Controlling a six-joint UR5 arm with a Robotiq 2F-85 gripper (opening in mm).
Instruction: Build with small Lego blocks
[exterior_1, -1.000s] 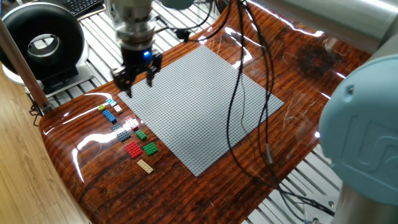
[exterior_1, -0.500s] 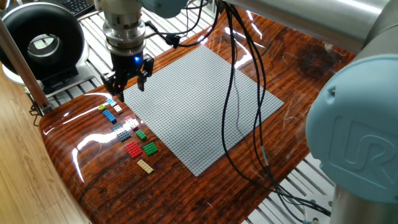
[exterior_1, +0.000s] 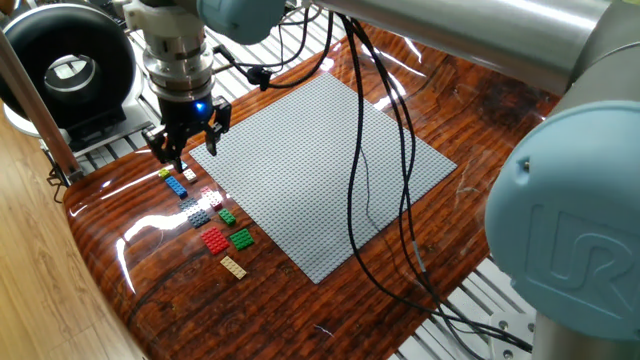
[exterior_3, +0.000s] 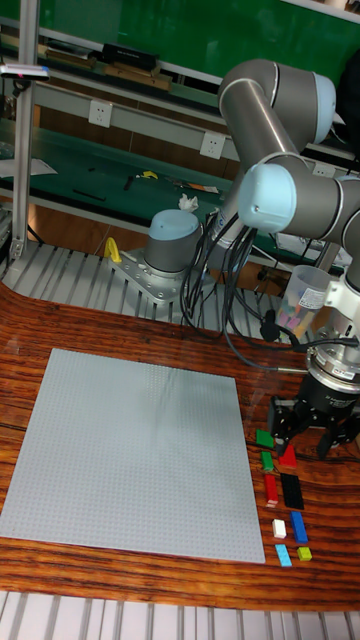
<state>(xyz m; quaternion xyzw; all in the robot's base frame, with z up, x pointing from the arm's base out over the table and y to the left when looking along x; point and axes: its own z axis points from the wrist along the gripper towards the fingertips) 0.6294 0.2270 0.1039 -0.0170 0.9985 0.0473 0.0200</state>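
The pincer hangs with its fingers spread and nothing between them, just off the left edge of the grey baseplate and above the far end of the row of small Lego blocks. That row lies on the counter along the same baseplate edge: a cyan piece and a yellow-green one nearest the pincer, then blue, white, dark grey, green and red pieces, and a tan plate at the near end. The step in hand looks like choosing and picking one block; to do it well, the fingers should straddle the block's long sides squarely and descend straight, since the neighbours lie close and are easily knocked. The blocks are hard, studded, glossy plastic, flat and light; the baseplate is a matte studded square; the counter is lacquered wood grain, slick with glare.
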